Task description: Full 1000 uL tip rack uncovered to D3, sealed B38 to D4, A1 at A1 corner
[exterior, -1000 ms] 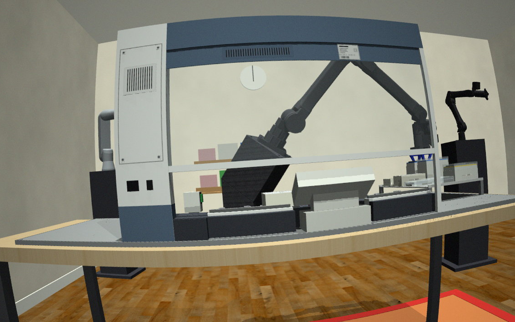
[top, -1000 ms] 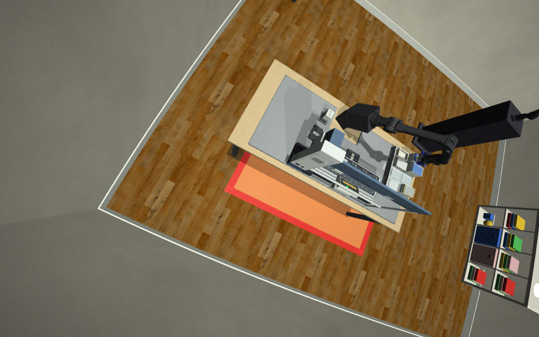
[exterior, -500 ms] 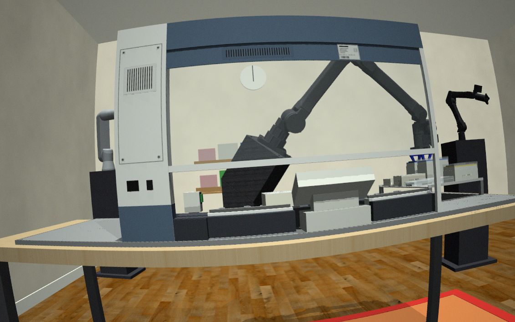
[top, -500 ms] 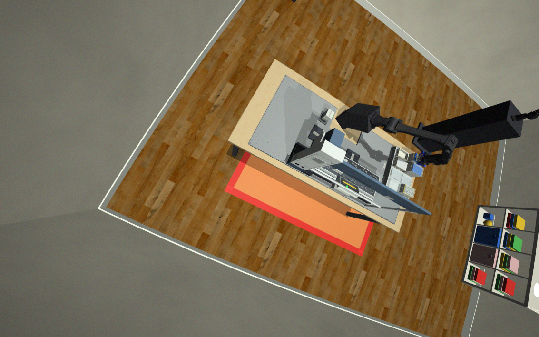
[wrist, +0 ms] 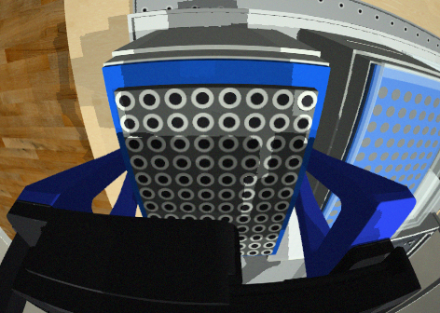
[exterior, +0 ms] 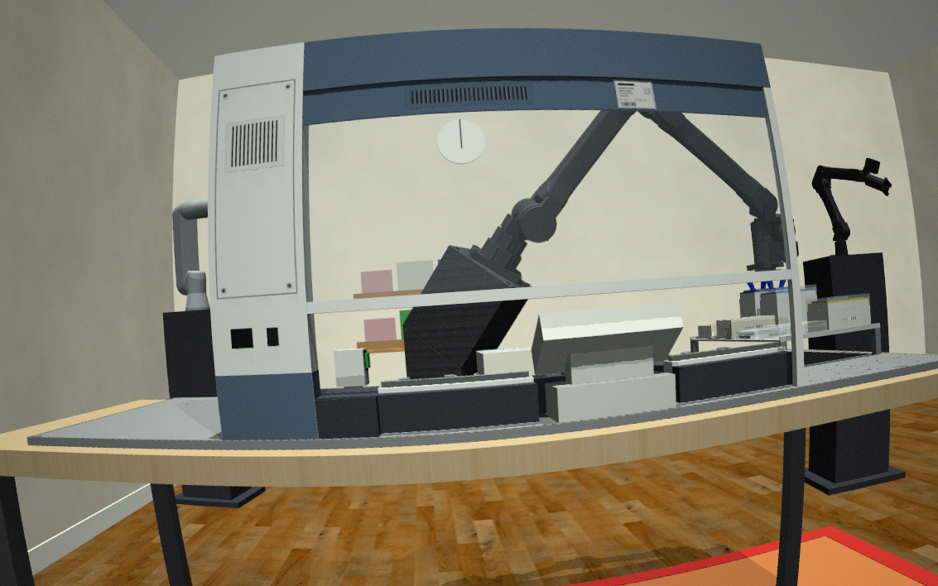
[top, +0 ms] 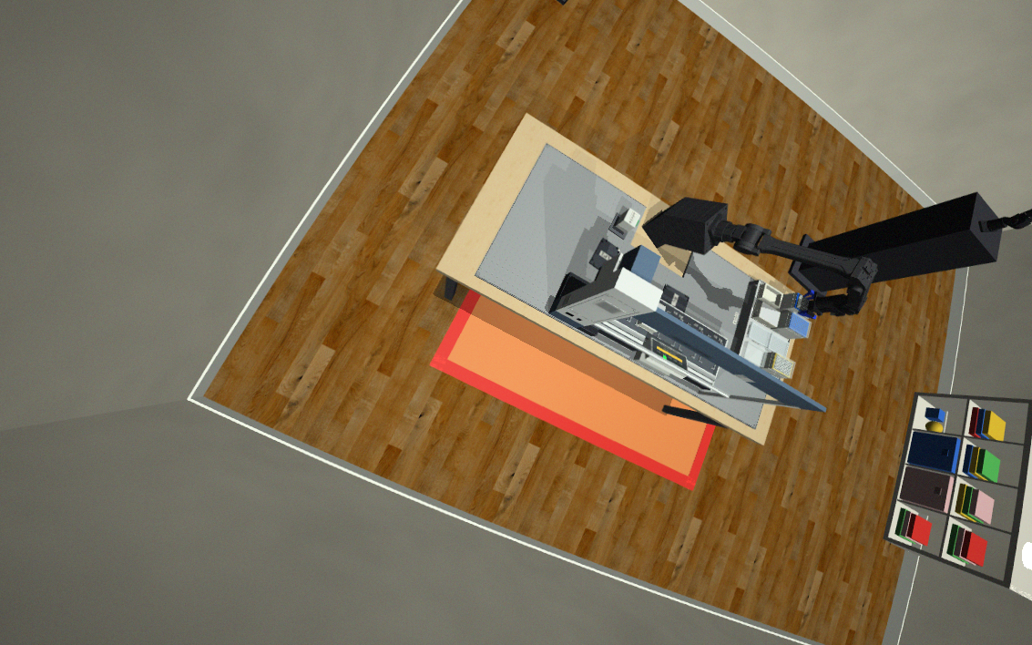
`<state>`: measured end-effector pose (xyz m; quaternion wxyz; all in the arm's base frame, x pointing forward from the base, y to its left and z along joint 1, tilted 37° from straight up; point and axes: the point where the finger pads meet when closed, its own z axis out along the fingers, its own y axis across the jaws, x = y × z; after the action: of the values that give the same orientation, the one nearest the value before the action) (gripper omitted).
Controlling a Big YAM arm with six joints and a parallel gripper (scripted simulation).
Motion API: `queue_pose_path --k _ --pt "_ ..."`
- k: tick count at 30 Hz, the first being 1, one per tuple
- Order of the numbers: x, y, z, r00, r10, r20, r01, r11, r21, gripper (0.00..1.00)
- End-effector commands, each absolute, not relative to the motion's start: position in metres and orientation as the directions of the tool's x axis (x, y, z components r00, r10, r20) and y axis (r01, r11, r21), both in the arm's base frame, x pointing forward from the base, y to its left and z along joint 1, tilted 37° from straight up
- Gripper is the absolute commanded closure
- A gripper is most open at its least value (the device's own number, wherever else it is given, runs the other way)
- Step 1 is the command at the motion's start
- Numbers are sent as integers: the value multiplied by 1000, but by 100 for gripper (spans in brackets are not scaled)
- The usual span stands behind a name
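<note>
My gripper [wrist: 216, 149] [top: 804, 303] [exterior: 763, 285] is over the shelf at the table's right end. Its blue fingers are shut on the long sides of a blue tip rack [wrist: 212, 115] [top: 799, 324]. Seen from above, the rack shows pale rings on a grey field all over, with a faint glare as from a clear cover. My wrist hides the near end of the rack. Its size label does not show. I cannot make out block B38 in any view.
A second rack [wrist: 398, 133] sits just right of the held one; its light-blue plate shows, dotted with holes. More pale boxes stand on the shelf [exterior: 824, 334] [top: 769, 329]. The hooded machine frame [exterior: 531, 65] and the deck's dark blocks [exterior: 458, 408] lie to the left.
</note>
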<state>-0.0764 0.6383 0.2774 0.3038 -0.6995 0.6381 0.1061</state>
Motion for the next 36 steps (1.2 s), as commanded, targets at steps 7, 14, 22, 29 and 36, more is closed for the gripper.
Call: queue_pose_path --k 7,14,22,29,36 --pt "-92 631 335 157 -780 -606 -963 14 -268 100" --pt "-97 627 327 163 -796 -583 -962 4 -274 100" --pt "-99 618 354 158 -777 -609 -964 13 -266 100" --pt "-101 609 358 159 -784 -601 -963 10 -268 100" --pt "-104 616 342 162 -804 -572 -961 3 -277 100"
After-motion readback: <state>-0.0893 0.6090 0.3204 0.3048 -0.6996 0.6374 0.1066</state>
